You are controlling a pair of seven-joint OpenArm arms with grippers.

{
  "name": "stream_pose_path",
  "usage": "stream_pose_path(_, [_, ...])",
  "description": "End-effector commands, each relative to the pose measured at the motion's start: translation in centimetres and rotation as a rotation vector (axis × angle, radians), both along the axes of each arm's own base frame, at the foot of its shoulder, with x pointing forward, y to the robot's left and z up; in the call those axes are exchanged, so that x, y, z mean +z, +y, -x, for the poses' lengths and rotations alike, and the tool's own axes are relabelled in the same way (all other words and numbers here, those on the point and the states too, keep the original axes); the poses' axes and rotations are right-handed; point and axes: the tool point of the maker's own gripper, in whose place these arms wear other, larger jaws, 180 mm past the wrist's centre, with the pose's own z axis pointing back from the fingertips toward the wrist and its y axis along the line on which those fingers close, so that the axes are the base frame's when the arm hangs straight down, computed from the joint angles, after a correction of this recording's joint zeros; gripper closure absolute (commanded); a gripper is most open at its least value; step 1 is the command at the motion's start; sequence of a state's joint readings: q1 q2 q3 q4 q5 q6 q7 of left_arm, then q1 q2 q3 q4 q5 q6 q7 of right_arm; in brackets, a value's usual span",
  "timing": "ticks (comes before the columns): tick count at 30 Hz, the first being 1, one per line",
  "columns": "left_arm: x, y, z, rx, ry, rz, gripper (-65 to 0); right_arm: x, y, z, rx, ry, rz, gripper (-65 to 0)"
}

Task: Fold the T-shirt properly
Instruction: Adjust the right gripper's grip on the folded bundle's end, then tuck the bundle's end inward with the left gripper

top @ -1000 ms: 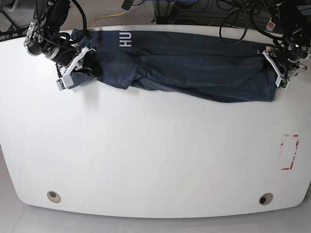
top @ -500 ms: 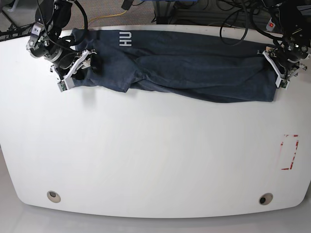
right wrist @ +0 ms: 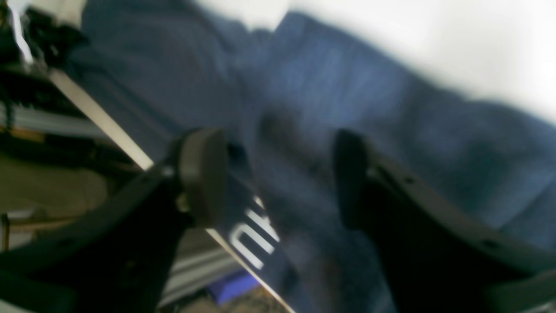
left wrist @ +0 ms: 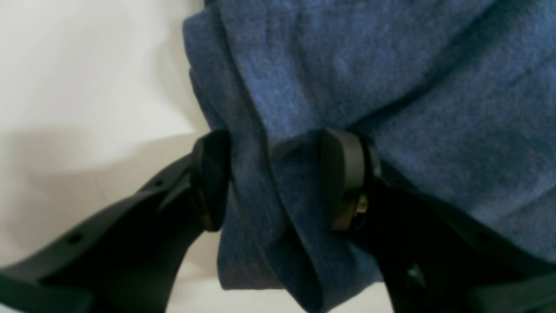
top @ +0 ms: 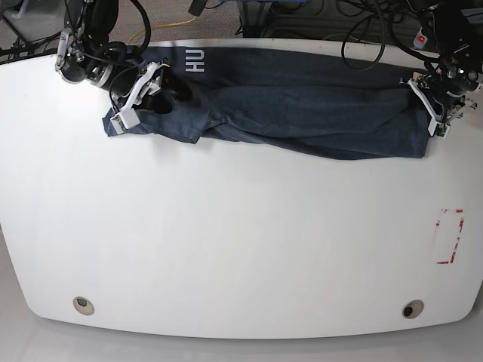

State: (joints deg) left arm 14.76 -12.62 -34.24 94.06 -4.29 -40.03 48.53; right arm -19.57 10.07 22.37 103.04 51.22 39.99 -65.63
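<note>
The dark slate-blue T-shirt lies bunched in a long band along the far edge of the white table, with the white letters "HU" showing near its left end. At the shirt's right end, my left gripper is part open over the blue cloth, its black pads apart. My right gripper hangs over the shirt's left part, just beside the lettering. Its jaws stand apart above the blurred fabric, holding nothing.
A red-outlined rectangle is marked on the table at the right. Two round holes sit near the front edge. Cables and frame parts crowd the space behind the far edge.
My right gripper has opened, let go of the shirt's left end and moved right and up toward the lettering. The left end now rests on the table. The left arm has not moved.
</note>
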Motion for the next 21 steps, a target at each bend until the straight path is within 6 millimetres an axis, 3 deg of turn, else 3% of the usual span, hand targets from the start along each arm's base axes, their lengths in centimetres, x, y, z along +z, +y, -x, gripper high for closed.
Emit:
stream_pose_path(1, [0.7,0.8,-0.2,0.000,-0.011,-0.025,-30.7,-1.0,-1.1,-0.7,-0.027,0.011,0.039,-26.6])
stream_pose_path(4, [0.6,0.8,-0.1,0.002,-0.008,-0.026,-30.7,-3.3,-2.4,-1.0,-0.050,0.058,0.107,-20.3])
stream_pose_path(10, [0.5,0.8,0.2,0.002,-0.002,-0.024,-31.0,-5.6,-4.5,-2.6,-0.065,0.099,0.221,-20.0])
stream_pose_path(12, [0.5,0.7,0.1,0.000,-0.004,-0.021,-31.0,-5.7,-5.6,-3.8,-0.066,0.097,0.264,-20.0])
stream_pose_path(17, [0.5,0.4,-0.2,-0.002,-0.009,-0.015,-31.2,-4.6,-6.2,-6.5,-0.072,0.053,0.288,-20.0])
stream_pose_path(21, [1.4,0.1,-1.8,0.002,-0.054,0.010,-32.6,-3.8,-6.2,-7.5,-0.074,0.025,0.287,-20.0])
